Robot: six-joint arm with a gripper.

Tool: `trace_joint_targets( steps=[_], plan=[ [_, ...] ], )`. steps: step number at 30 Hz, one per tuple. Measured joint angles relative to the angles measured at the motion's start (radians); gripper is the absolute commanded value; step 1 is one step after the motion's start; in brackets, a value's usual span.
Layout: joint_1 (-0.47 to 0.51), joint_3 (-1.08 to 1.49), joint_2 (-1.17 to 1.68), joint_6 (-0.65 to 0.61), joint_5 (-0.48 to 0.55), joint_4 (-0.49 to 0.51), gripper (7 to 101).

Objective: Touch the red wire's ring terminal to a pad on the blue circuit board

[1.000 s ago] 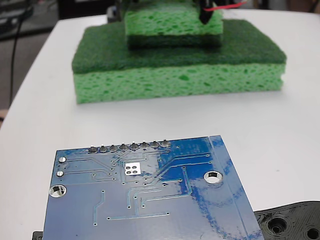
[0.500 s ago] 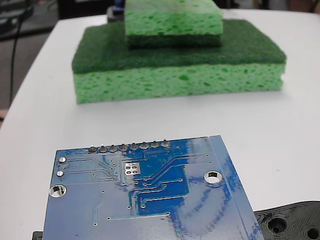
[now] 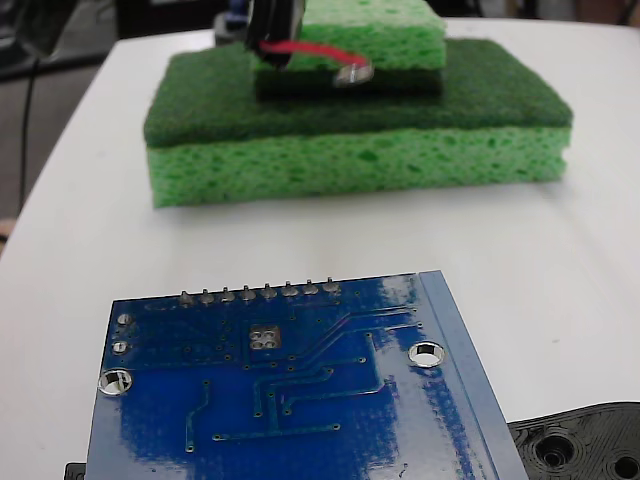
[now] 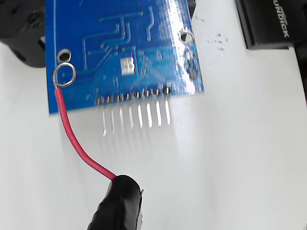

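Observation:
The blue circuit board (image 3: 300, 400) lies flat at the front of the fixed view, with its pad (image 3: 264, 338) left of centre in front of the row of solder points. High in that view the red wire (image 3: 305, 48) hangs in the air in front of the sponges, its black sleeve (image 3: 268, 22) at the top edge and its ring terminal (image 3: 352, 73) at the right end. In the wrist view the ring terminal (image 4: 64, 75) shows over the blue circuit board's (image 4: 158, 28) left corner, just below a mounting hole (image 4: 64, 55) and left of the pad (image 4: 126, 65). The red wire (image 4: 76, 141) curves down into the sleeve (image 4: 117, 206). My gripper's fingers are out of frame.
Two stacked green sponges stand at the back, a large one (image 3: 360, 150) with a small one (image 3: 390, 35) on top. A black plastic piece with holes (image 3: 590, 445) lies beside the board's front right corner. A black box (image 4: 266, 21) sits past the board in the wrist view.
The wire, at the top right one second ago and out of view half a second ago, is back lower and further left with its ring showing. The board's sheen has darkened.

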State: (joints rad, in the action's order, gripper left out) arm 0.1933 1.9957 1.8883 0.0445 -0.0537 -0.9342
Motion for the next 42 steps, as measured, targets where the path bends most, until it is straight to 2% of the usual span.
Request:
trace_joint_targets(
  steps=[13, 22, 42],
  plan=[
    [-0.051, -0.518, -0.387, 0.014, -0.104, -0.305, 100.3],
    [-0.075, -0.534, -0.39, 0.054, -0.123, -0.362, 100.3],
    [-0.048, -0.446, -0.356, 0.061, -0.115, -0.333, 100.3]
  ],
)
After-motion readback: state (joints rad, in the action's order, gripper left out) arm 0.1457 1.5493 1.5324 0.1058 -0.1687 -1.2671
